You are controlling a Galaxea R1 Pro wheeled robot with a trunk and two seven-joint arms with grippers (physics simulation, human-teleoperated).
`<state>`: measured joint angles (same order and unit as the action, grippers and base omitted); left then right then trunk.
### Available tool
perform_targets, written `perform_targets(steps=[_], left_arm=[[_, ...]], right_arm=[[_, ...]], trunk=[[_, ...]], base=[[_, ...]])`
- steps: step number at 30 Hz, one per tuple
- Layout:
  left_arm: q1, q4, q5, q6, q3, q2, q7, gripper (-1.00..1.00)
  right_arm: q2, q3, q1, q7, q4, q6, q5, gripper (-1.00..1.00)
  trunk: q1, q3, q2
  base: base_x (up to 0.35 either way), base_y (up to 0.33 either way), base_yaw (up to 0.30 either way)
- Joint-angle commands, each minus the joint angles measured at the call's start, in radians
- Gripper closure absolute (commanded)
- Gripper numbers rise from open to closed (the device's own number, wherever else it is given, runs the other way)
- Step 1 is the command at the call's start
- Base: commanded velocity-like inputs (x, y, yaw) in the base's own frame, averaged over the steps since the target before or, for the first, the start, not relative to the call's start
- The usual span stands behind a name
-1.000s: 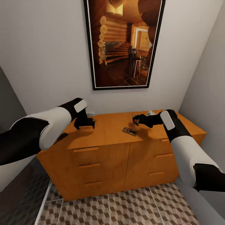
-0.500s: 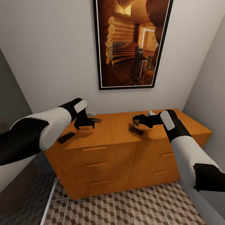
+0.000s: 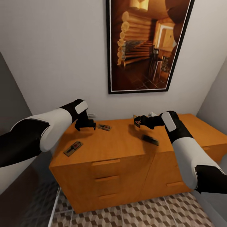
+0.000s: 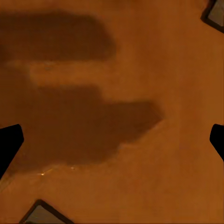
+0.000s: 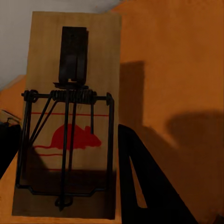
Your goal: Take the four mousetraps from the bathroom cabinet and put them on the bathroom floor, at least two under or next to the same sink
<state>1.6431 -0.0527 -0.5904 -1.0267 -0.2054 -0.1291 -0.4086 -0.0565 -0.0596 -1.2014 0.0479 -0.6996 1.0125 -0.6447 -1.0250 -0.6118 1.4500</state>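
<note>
Mousetraps: three [image 3: 73, 148] [image 3: 104, 127] [image 3: 150, 140] on cabinet [image 3: 119, 148] (fourth [image 5: 70, 121] in right gripper [image 3: 137, 121]).

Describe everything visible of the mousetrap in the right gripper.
The mousetrap is a flat pale wooden board with a red mouse print, a dark wire spring bar and a dark metal tab. The right gripper holds it by one end, lifted off the cabinet top, standing roughly on edge.
</note>
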Motion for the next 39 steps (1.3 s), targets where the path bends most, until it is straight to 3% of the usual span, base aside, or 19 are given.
perform_targets(steps=[1, 21, 39], left_arm=[[0.0, 0.0, 0.0, 0.0, 0.0, 0.0, 0.0, -1.0], [0.0, -0.002, -0.002, -0.004, 0.006, -0.003, 0.002, -1.0], [-0.002, -0.002, -0.002, -0.003, 0.006, -0.002, 0.002, -1.0]], right_arm=[[0.0, 0.0, 0.0, 0.001, 0.0, 0.0, -0.002, 1.0], [-0.001, 0.0, 0.0, 0.001, 0.004, 0.0, -0.003, 1.0], [0.001, 0.0, 0.0, 0.001, 0.005, 0.0, -0.002, 1.0]], trunk=[[0.0, 0.0, 0.0], [0.0, 0.0, 0.0], [0.0, 0.0, 0.0]], base=[[0.189, 0.149, 0.0], [0.01, 0.014, 0.0], [-0.285, 0.0, 0.0]])
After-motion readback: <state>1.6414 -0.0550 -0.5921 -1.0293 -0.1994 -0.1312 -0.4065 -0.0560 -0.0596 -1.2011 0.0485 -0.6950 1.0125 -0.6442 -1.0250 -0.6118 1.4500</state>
